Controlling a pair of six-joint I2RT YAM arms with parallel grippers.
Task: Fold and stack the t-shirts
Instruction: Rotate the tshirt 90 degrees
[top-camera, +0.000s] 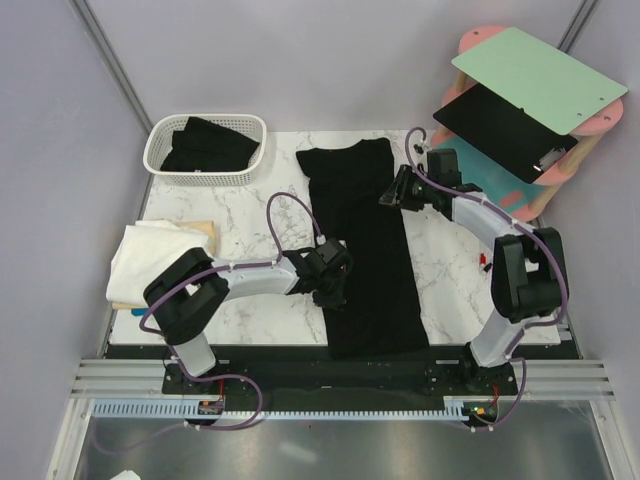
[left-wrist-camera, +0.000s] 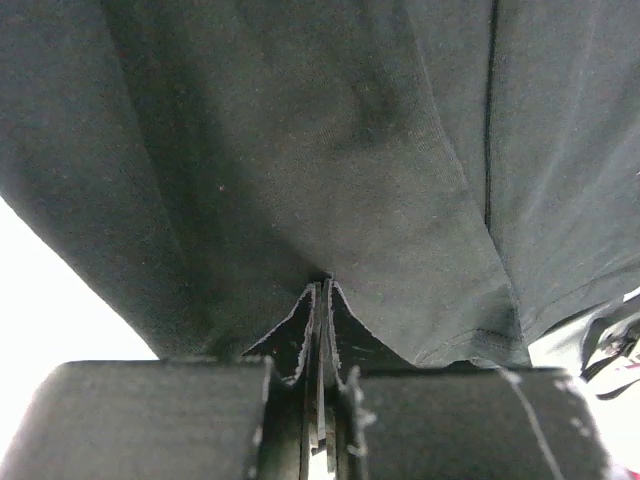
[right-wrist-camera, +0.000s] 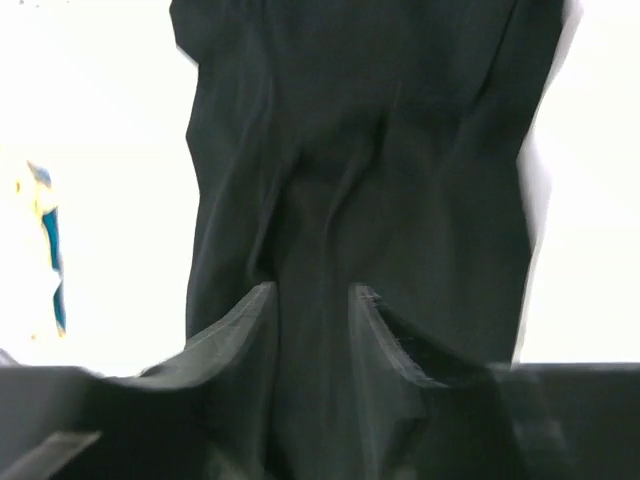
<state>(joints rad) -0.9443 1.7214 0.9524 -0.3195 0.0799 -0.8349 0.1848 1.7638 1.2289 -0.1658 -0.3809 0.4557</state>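
One black t-shirt (top-camera: 365, 250) lies lengthwise down the middle of the marble table as a long, narrow strip. My left gripper (top-camera: 338, 272) is at its left edge, toward the near end. In the left wrist view this left gripper (left-wrist-camera: 322, 290) is shut on the black t-shirt (left-wrist-camera: 300, 150), with the cloth pinched at the fingertips. My right gripper (top-camera: 391, 192) is at the shirt's far right edge, near a sleeve. In the right wrist view the right gripper (right-wrist-camera: 312, 290) is open, its fingers apart over the black t-shirt (right-wrist-camera: 370, 150), and cloth shows in the gap.
A white lattice basket (top-camera: 210, 118) at the back left holds more black shirts (top-camera: 205, 145). White and cream t-shirts (top-camera: 160, 255) lie piled at the table's left edge. A pink shelf at the back right carries a black board (top-camera: 500, 125) and a green board (top-camera: 540, 75).
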